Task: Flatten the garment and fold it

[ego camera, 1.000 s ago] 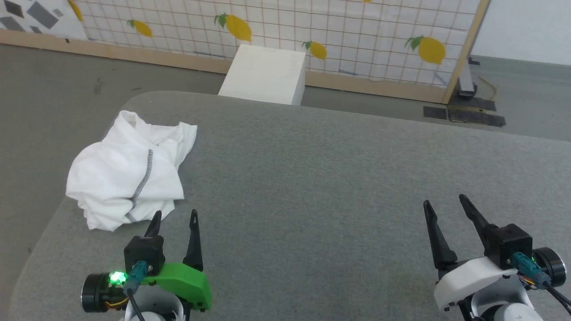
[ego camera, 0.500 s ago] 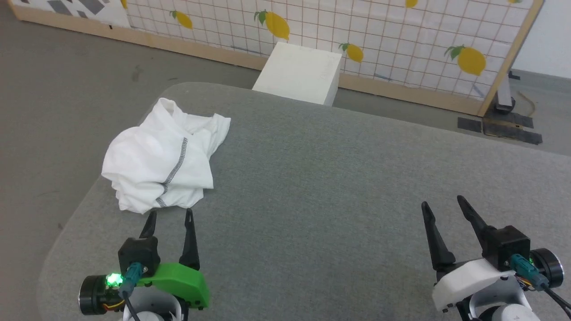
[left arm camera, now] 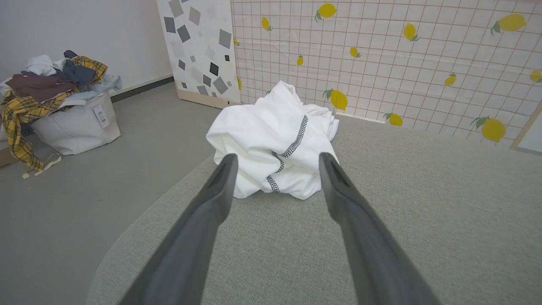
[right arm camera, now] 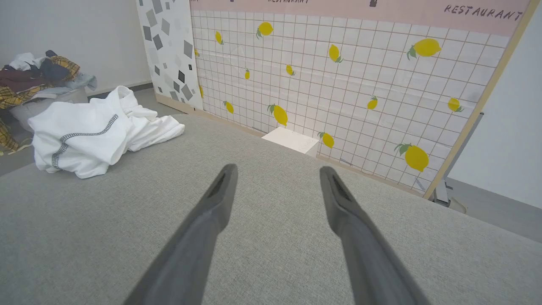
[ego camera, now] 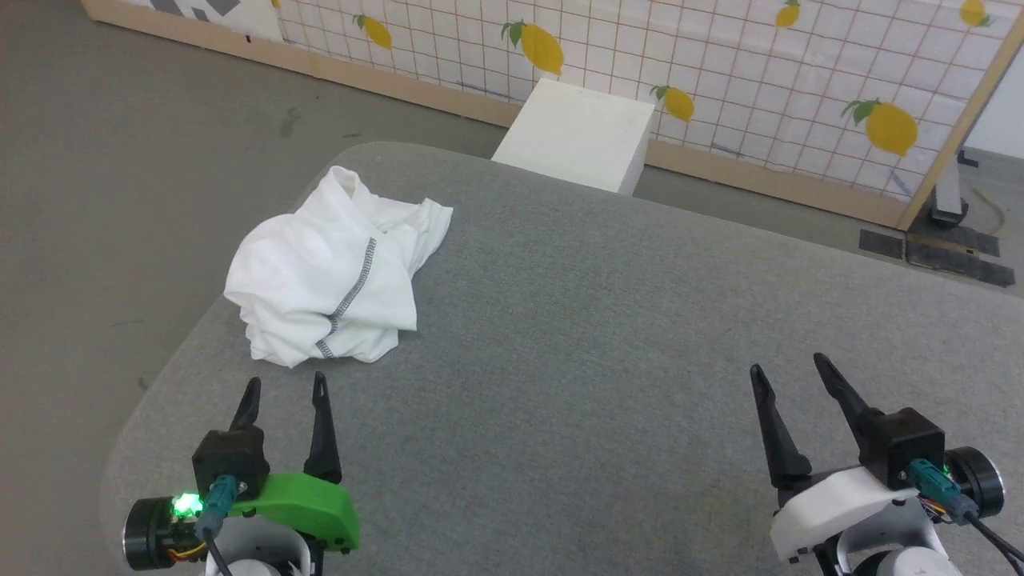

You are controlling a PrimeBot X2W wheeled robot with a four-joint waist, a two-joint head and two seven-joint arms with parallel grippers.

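The garment lies in a crumpled white heap near the far left corner of the grey table, a dark zigzag seam running down its front. My left gripper stands open just short of the heap's near edge, touching nothing. In the left wrist view the garment sits straight ahead beyond the open fingers. My right gripper is open over bare table at the near right, far from the cloth. The right wrist view has the garment off to its left.
A rigid white box stands on the floor behind the table's far edge, in front of a lemon-patterned grid screen. A bag piled with clothes sits on the floor to the left. The table's left edge curves close to the heap.
The head camera has swung left, shifting the whole scene rightward in the picture. The left gripper now sits a little farther back from the garment. Both grippers stay open.
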